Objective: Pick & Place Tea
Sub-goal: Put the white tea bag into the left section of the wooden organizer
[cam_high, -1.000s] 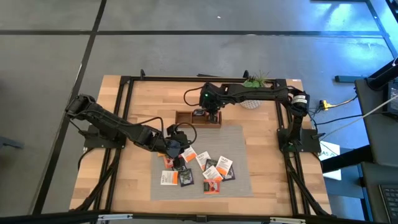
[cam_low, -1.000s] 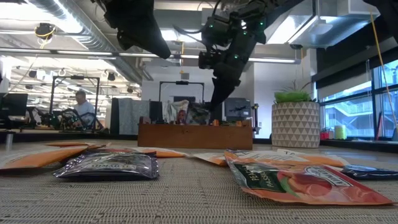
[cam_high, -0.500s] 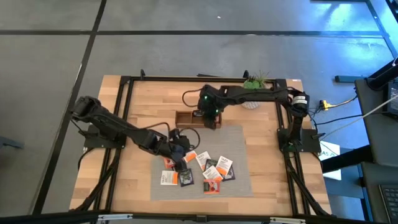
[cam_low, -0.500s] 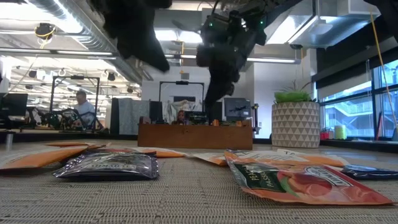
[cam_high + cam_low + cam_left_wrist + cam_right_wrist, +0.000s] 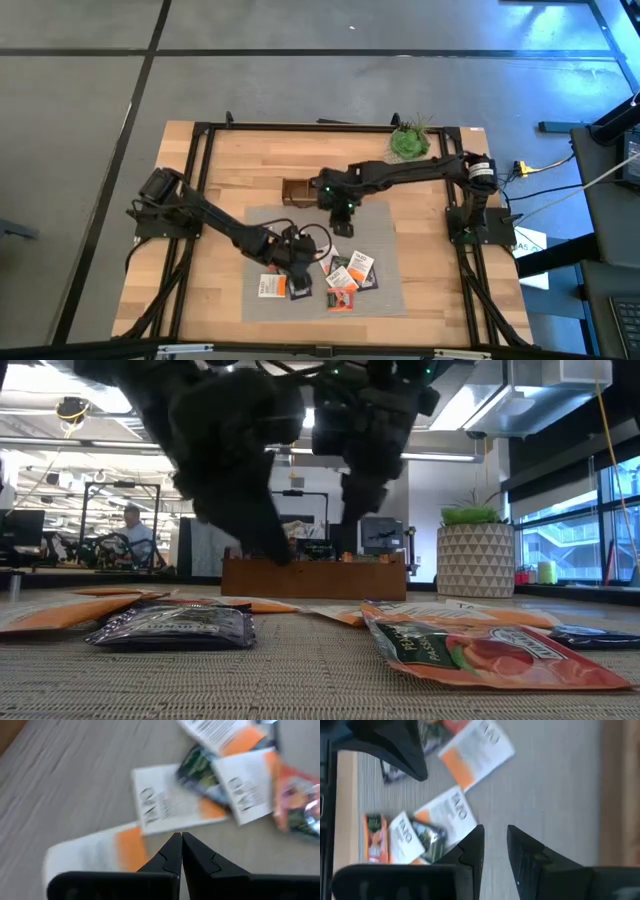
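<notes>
the tea (image 5: 335,275) lies flat on the mat (image 5: 385,225), near the tray (image 5: 297,190). the left claw (image 5: 181,851) is above it, pinched together, holding nothing. the right claw (image 5: 495,845) is a little apart, empty. the bags look light, thin and slippery; pinch an edge.

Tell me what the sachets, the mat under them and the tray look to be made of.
Sachets: glossy printed foil or plastic film, judging by the sheen and crinkles; some in the left wrist view look matte, perhaps paper.
Mat: grey woven fabric or vinyl, with a ribbed weave visible.
Tray: brown wood, smooth, apparently stained.
</notes>
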### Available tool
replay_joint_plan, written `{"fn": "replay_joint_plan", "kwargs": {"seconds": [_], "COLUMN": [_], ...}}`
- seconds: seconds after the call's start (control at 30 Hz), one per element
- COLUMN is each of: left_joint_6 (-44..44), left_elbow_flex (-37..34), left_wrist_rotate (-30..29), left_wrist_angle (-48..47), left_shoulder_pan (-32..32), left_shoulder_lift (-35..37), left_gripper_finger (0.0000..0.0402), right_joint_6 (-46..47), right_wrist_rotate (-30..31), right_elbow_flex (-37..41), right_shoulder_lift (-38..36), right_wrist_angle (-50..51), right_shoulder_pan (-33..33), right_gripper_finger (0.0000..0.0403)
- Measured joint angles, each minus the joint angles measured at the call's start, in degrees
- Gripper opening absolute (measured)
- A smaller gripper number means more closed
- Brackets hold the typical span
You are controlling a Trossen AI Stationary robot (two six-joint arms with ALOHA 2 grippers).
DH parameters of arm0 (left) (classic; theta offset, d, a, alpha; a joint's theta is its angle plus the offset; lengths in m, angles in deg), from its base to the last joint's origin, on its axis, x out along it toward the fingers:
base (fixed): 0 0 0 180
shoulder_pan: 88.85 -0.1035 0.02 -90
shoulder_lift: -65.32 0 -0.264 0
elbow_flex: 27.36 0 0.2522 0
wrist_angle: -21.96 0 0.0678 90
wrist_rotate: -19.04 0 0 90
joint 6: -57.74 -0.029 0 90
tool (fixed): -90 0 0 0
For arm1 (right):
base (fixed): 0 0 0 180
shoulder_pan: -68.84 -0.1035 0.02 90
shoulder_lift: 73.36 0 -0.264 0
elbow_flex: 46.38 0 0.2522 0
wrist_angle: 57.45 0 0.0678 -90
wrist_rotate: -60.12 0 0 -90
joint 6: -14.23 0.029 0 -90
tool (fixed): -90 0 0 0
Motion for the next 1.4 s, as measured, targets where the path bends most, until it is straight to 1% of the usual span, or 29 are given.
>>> {"fn": "replay_joint_plan", "kwargs": {"seconds": [0.13,0.27,0.33,0.4,0.57,0.63,0.7,0.9,1.1,1.3,1.4], "left_joint_6": [-3.0,-8.3,-10.3,-12.0,-16.8,-17.6,-18.0,-19.6,-19.7,-19.2,-19.4], "left_elbow_flex": [0.0,0.3,2.0,4.2,10.5,12.0,13.2,15.5,17.1,17.2,17.2], "left_wrist_rotate": [0.1,0.5,1.3,3.6,9.9,12.6,13.4,13.4,13.5,13.8,14.0], "left_wrist_angle": [9.3,17.4,17.5,17.6,17.1,17.4,17.3,17.6,17.7,17.2,16.6], "left_shoulder_pan": [0.1,0.0,-0.3,-0.9,-2.7,-3.5,-4.2,-5.7,-6.0,-6.0,-6.0], "left_shoulder_lift": [-0.7,-2.6,-4.0,-5.9,-11.3,-13.0,-14.4,-17.1,-19.8,-21.0,-21.0], "left_gripper_finger": [0.0009,0.0008,0.0010,0.0011,0.0007,0.0007,0.0007,0.0006,0.0008,0.0010,0.0008], "right_joint_6": [2.6,8.3,11.7,14.5,21.4,23.4,25.5,27.4,28.3,28.4,28.9], "right_wrist_rotate": [-4.5,-4.5,-4.4,-4.4,-1.6,-1.5,-1.4,-1.4,-1.5,-4.9,-5.3], "right_elbow_flex": [6.0,15.9,20.2,23.8,30.4,32.1,33.7,37.0,37.9,37.9,37.9], "right_shoulder_lift": [-2.0,-6.1,-9.0,-11.6,-15.7,-16.2,-16.1,-16.2,-16.2,-16.2,-16.2], "right_wrist_angle": [-1.0,-7.3,-11.8,-15.5,-19.2,-19.2,-19.0,-21.5,-23.6,-27.7,-28.1], "right_shoulder_pan": [-1.5,-3.4,-4.4,-5.4,-7.6,-8.1,-8.6,-9.5,-9.5,-9.5,-9.5], "right_gripper_finger": [0.0087,0.0087,0.0087,0.0087,0.0087,0.0087,0.0087,0.0087,0.0087,0.0087,0.0094]}}
